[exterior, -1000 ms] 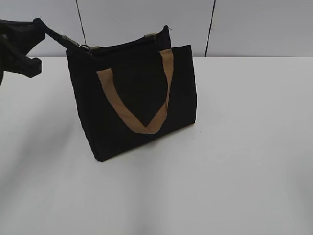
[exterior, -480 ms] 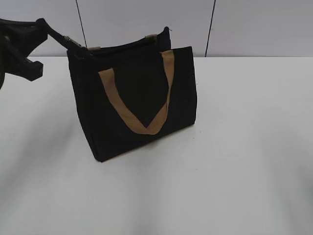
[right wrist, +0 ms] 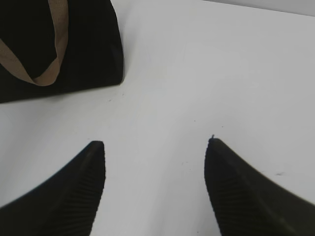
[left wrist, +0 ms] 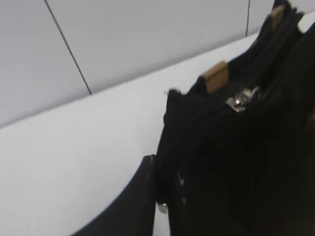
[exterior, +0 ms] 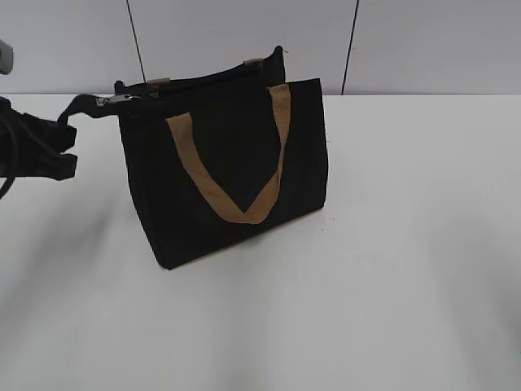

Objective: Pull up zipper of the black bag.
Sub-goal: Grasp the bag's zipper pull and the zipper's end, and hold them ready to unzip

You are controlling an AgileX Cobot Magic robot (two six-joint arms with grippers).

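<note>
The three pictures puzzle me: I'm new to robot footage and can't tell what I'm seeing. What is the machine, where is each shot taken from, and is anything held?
It is a two-armed robot at a white table. One camera watches from outside; the other two sit on the wrists. A black bag with tan handles stands on the table. At its top corner is the silvery zipper. The left gripper grips a black strip running from that corner. The right gripper hangs open over bare table, holding nothing.

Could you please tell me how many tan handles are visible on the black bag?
2: the front handle hangs against the black bag's near face; only the tops of the rear handle show behind.
</note>
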